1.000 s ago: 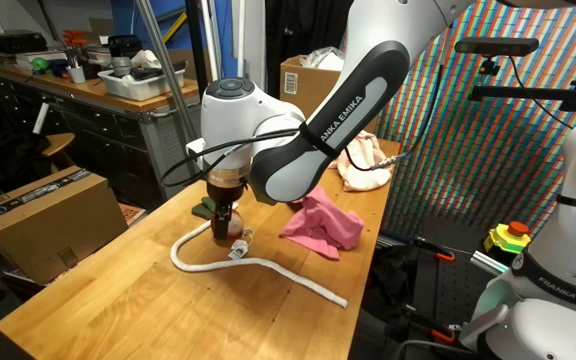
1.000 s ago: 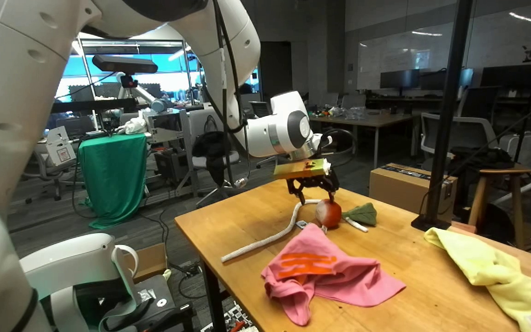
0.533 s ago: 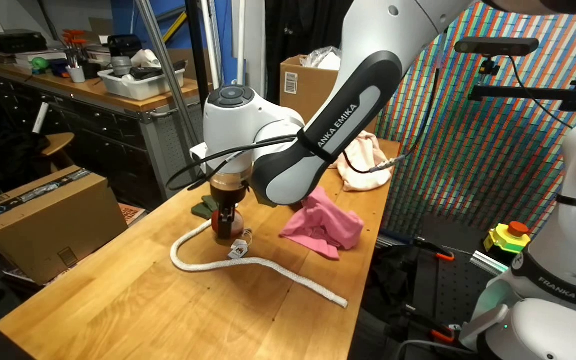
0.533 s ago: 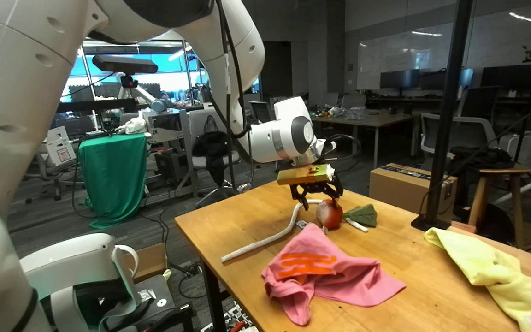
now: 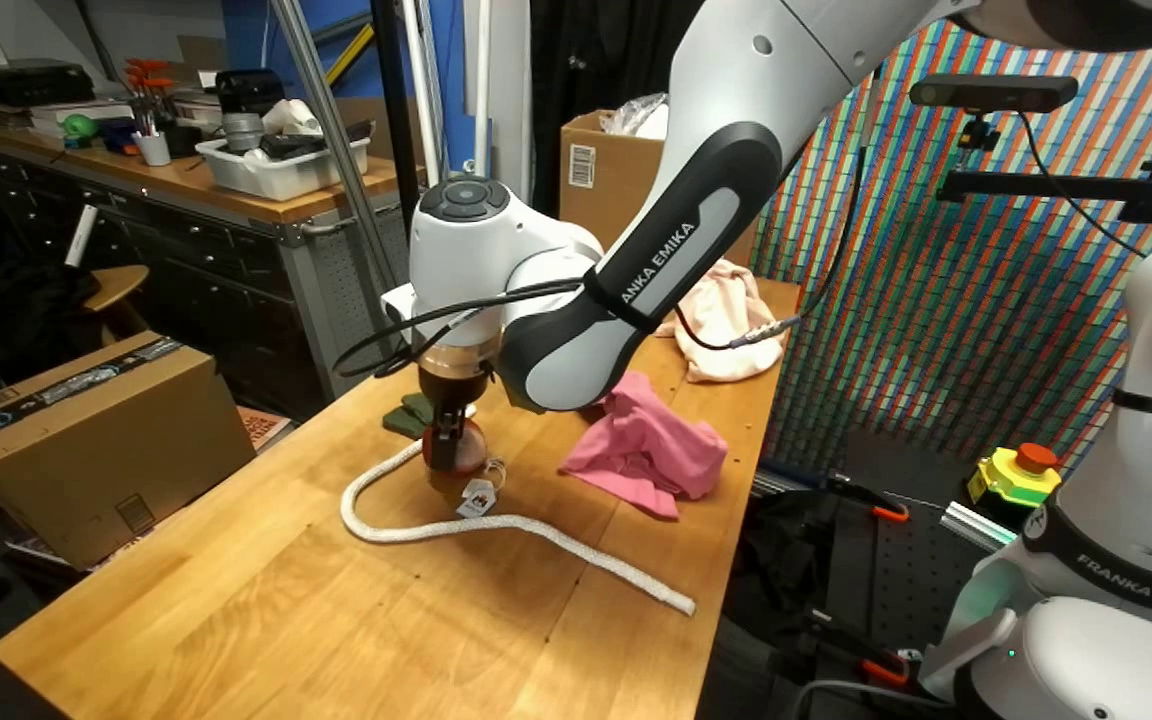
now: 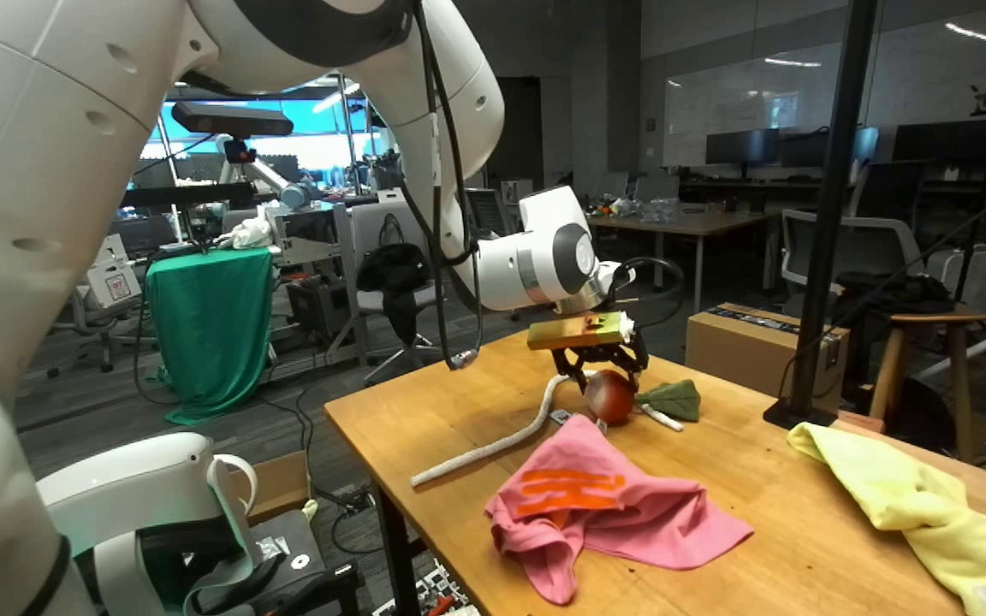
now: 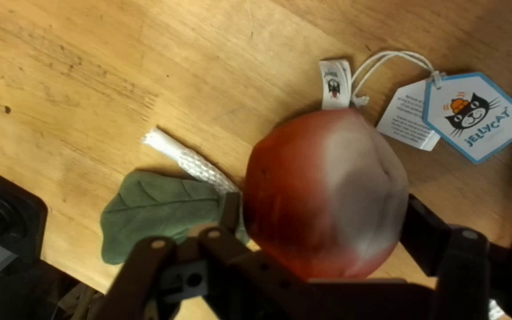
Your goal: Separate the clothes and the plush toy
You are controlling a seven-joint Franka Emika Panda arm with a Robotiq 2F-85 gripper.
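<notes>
Straddling the plush toy (image 7: pixel 322 195) in the wrist view: fingers (image 7: pixel 421 233) set wide, one at each flank; cannot tell whether they clamp yet. Beside one fingertip, green leaf (image 7: pixel 158 209) and white cord (image 7: pixel 202 170); cord could get pinched in and lifted too.

In an exterior view, fingers low over the bench (image 5: pixel 286 600), pink cloth (image 5: pixel 646 450) apart from them, cream cloth (image 5: pixel 721 365) farther off. Round toy: too high a hold might let it slip.

In an exterior view, yellow cloth (image 6: pixel 904 496) well apart from the fingers. A low carry past pink cloth could drag it.

Matt pink cloth (image 6: pixel 621 526), smooth wooden table (image 5: pixel 416 620)
</notes>
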